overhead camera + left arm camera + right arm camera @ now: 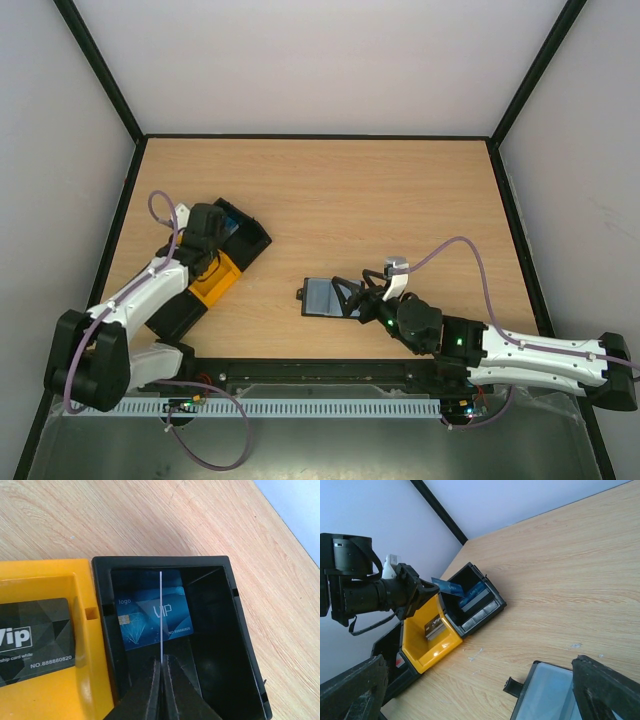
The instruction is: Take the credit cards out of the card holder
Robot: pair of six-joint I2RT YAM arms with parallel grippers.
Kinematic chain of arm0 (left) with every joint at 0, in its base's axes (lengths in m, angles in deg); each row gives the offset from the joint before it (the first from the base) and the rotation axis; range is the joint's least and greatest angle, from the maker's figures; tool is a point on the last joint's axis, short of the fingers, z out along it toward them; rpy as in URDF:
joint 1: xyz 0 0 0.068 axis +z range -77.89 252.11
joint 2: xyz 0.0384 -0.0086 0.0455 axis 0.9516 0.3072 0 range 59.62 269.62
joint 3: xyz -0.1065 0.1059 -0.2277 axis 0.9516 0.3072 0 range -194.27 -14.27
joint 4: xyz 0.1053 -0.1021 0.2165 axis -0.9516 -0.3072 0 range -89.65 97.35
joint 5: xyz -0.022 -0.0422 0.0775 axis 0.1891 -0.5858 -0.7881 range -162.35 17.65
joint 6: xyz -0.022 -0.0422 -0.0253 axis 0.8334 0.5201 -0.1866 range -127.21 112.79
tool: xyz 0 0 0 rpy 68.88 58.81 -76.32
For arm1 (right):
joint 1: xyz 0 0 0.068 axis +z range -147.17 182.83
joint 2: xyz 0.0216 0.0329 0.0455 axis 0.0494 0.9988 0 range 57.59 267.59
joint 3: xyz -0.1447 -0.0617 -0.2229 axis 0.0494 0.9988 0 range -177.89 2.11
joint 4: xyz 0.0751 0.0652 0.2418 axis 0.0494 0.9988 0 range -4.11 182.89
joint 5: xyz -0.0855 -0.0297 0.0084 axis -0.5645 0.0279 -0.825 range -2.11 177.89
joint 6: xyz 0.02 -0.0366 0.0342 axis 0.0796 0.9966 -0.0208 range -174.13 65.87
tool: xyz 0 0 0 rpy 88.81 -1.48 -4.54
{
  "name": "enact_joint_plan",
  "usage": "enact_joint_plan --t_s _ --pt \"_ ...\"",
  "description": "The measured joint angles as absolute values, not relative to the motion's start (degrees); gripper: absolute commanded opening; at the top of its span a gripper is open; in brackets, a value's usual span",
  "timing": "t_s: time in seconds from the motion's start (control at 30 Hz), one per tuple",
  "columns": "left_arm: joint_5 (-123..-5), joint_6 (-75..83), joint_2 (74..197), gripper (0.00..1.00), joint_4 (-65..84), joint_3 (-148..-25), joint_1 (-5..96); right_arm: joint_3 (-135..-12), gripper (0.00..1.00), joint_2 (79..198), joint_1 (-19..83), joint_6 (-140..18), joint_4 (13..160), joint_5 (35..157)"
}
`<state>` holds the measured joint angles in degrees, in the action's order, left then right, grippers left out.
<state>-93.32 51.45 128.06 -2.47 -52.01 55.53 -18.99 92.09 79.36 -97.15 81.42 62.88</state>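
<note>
Evidently well advanced — a dark card (35, 640) lies in the yellow tray (50, 575), a blue card (145, 612) in the black tray (240, 630). The left gripper (161, 662) pinches a second blue card (447, 586) above it. The card holder (325, 297) lies mid-table beside the spread right gripper (368, 292) — contents unclear.

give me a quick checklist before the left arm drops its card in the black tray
1. Grip: the left claw is shut on the blue card, held edge-up. Ok.
2. Aim: that card hangs over the black tray, inside its walls. Ok.
3. Room in the tray: one VIP card lies there, with dark floor free beside it. Ok.
4. Other arm clear: the right claw is across the table at the card holder. Ok.
5. Holder steadied: the right claw is open, with one finger at the holder's edge. Cannot tell.
6. Cards left in the holder: only its grey-blue panel shows. Cannot tell.
</note>
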Motion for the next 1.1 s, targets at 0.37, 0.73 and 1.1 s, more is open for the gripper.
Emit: enact_joint_plan --t_s 0.37,0.73,1.1 --pt "-93.6 51.6 134.1 0.03 1.6 -53.6 55.5 -19.1 0.98 92.8 79.4 -96.1 81.4 62.5" --pt "-93.7 52.4 139.1 0.03 4.9 -53.9 55.5 -20.0 0.98 92.4 79.4 -94.7 82.5 61.5" --pt "-94.0 53.7 142.2 0.06 5.3 -54.8 55.5 -19.9 0.98 89.9 79.4 -92.8 84.1 58.7"
